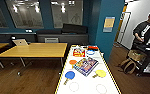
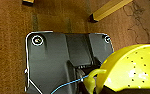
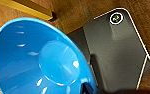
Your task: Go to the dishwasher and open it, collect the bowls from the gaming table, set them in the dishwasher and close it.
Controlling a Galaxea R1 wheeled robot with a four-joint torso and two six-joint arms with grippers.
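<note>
Collection step appears to be wrapping up: the gaming table [image 1: 87, 86] is lying ahead over wood flooring [image 1: 28, 80], a person [image 1: 147, 30] standing off to the side. Right wrist is carrying a blue bowl [image 3: 41, 60], left a yellow perforated bowl [image 2: 131, 68]; finger state—cannot tell. Judging next: transporting both to the dishwasher, keeping them level.

1. Dark blue walls [image 1: 108, 10] hold big glass windows [image 1: 26, 13] with ceiling lights shining in them.
2. A brown wooden floor [image 1: 28, 80] lies below.
3. A yellow-topped dining table [image 1: 36, 49] stands near the windows.
</note>
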